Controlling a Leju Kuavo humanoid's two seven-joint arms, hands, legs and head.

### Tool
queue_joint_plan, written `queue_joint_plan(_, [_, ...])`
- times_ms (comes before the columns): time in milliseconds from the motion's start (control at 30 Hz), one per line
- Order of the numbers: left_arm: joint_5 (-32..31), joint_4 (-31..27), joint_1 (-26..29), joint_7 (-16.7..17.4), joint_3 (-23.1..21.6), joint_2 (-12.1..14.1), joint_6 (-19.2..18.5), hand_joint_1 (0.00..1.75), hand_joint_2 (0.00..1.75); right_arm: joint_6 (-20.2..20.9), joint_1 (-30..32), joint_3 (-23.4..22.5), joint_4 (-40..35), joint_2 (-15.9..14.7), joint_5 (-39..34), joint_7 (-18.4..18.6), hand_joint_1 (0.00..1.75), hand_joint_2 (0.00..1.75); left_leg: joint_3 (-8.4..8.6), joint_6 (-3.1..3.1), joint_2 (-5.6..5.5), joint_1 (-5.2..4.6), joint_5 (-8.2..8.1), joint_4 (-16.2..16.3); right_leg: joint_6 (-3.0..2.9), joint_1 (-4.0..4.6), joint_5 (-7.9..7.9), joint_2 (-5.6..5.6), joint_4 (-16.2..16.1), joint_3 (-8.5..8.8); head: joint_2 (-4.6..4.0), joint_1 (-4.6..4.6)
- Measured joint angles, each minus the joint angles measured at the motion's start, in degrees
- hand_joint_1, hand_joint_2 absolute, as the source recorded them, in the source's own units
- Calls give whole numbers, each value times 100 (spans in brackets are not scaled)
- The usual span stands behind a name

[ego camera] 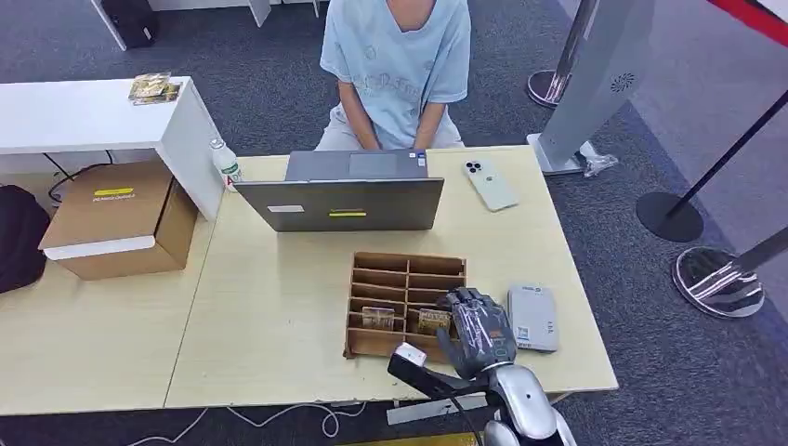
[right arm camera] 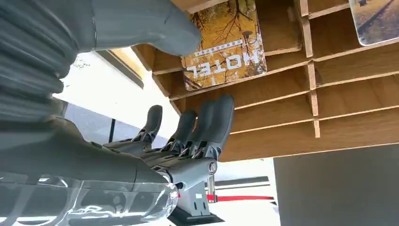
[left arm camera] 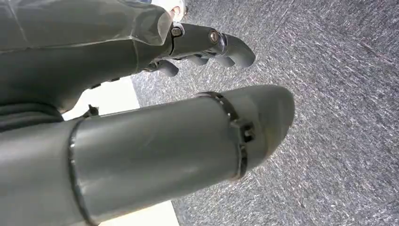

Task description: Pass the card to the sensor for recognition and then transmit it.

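A wooden slotted rack [ego camera: 409, 264] lies on the table in front of the laptop, with two cards in its near slots. My right hand [ego camera: 476, 325] hovers at the rack's right end, over the right-hand card [ego camera: 432, 321]. In the right wrist view this card [right arm camera: 226, 47] reads MOTEL over yellow trees. My thumb tip lies at its edge, while my fingers [right arm camera: 202, 127] stretch out apart from it, holding nothing. The second card [ego camera: 376, 318] lies in a slot to the left. A grey card sensor [ego camera: 532, 316] lies just right of my hand. My left hand [left arm camera: 164, 136] hangs over the carpet, holding nothing.
A person in a light blue shirt [ego camera: 398, 56] sits behind the grey laptop [ego camera: 348, 200]. A white phone [ego camera: 490, 184] lies at the back right of the table. A bottle [ego camera: 226, 163] stands at the back left, and a cardboard box [ego camera: 119, 218] sits further left.
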Motion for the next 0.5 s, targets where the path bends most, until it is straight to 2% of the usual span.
queue_joint_plan(500, [0, 0, 1, 0, 0, 0, 0, 0, 0, 11, -4, 7, 9, 33, -247, -232, 80, 175, -1, 0, 0, 0, 0, 0, 0, 0, 0, 0, 0, 0, 0, 0])
